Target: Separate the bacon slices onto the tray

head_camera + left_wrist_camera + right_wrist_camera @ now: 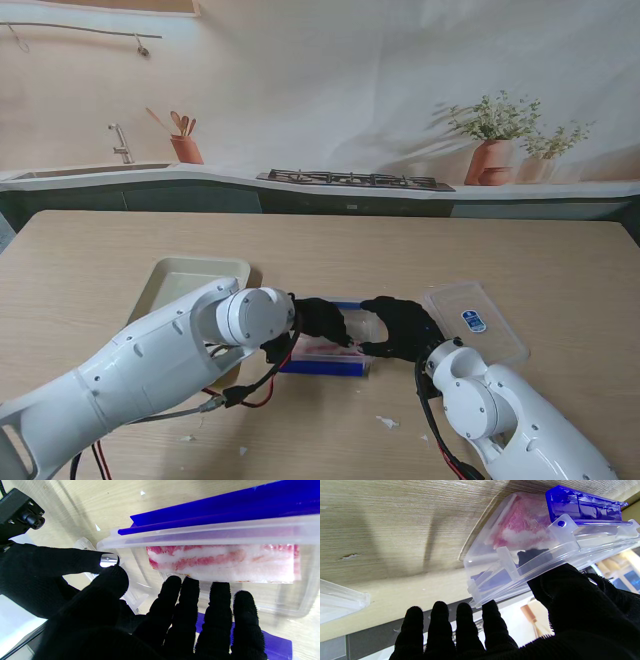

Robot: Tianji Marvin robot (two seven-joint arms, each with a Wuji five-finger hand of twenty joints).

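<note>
A clear container [322, 366] with blue clips lies mid-table and holds a block of pink and white bacon [322, 347]. In the left wrist view my left hand [175, 620] reaches flat into the container [287, 600], its fingertips [172, 582] at the edge of the bacon [225, 562], holding nothing. My right hand [400, 328] is at the container's right end. In the right wrist view its thumb [570, 592] hooks over the end wall [495, 575], the index tip at the corner, bacon [520, 527] behind. The cream tray [180, 275] lies left of my left hand [318, 318].
The clear lid [478, 320] rests on the table right of the container, its edge also in the right wrist view [340, 600]. Small white scraps [388, 422] lie near me. Cables [240, 395] hang from my left arm. A counter runs behind the table.
</note>
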